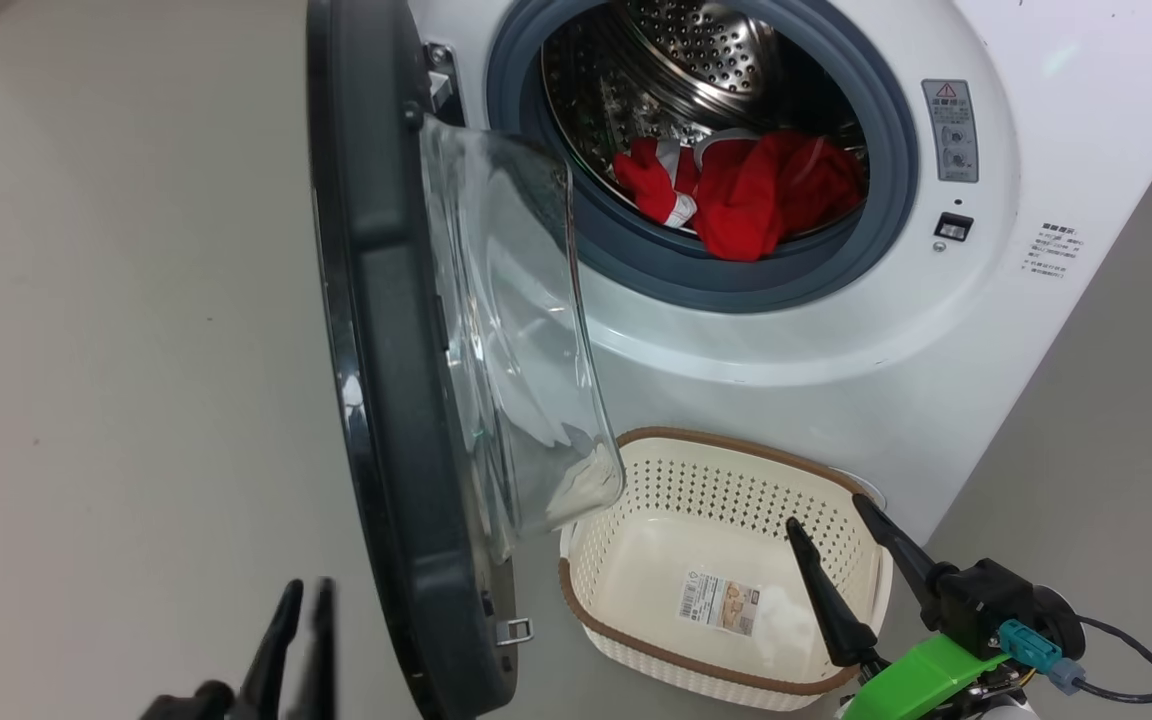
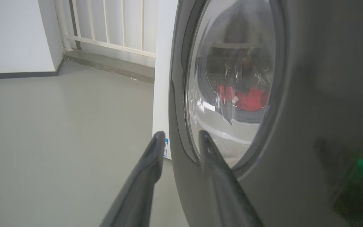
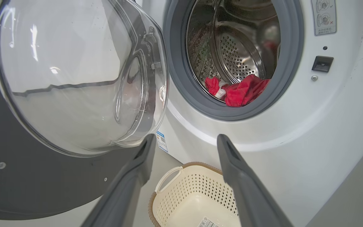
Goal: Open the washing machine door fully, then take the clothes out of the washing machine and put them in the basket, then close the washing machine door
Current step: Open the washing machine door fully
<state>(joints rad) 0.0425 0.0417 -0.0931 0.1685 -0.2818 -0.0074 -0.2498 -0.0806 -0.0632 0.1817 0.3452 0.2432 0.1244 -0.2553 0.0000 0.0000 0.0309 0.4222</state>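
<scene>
Red clothes (image 1: pixel 746 195) lie heaped low in the steel drum, just behind the grey ring of the washing machine (image 1: pixel 786 340). They are up and ahead of the right arm's jaws, and the heap's long axis runs crosswise to them. Those jaws stand spread wide and empty, with the basket (image 1: pixel 716 490) just below and before them. The washing machine door (image 1: pixel 386 400) hangs swung out between the two arms. The left arm's jaws, parted with nothing between them, sit just beside its black outer face. By my judgement the right arm is nearer, with a clear line into the drum mouth.
</scene>
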